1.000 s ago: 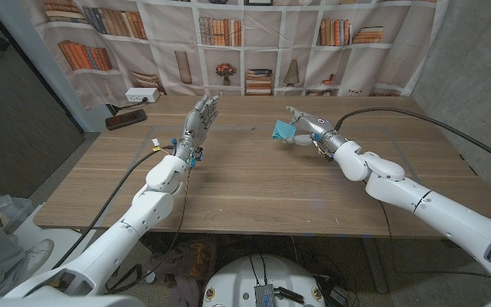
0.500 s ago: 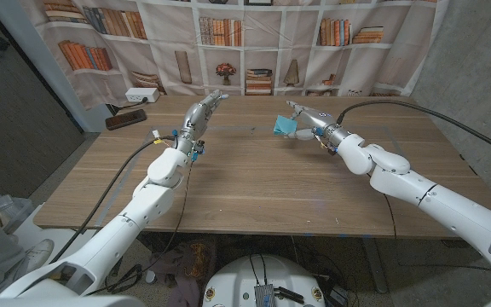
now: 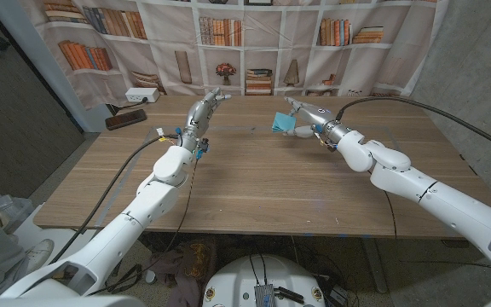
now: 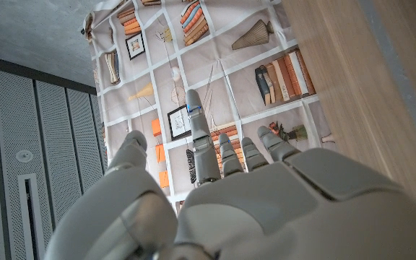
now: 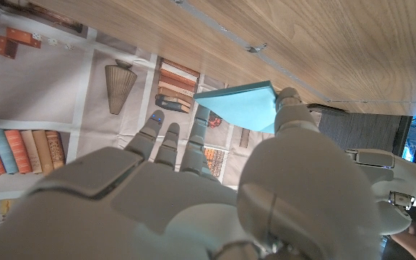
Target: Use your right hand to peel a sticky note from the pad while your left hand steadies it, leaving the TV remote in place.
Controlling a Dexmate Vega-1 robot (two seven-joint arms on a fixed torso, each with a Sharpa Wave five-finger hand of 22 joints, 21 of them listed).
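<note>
A lab: printed bookshelf backdrop behind a wooden table.

table: matt wood grain | sticky note: matt teal paper | hands: smooth grey plastic

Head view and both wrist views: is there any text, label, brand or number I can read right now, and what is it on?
No text can be read in any view.
Sticky note held by the right robot hand: blank teal face, no writing.
Book spines on the bookshelf backdrop: too small and blurred.
White box and dark flat object at the table's far left: no legible markings.
</note>
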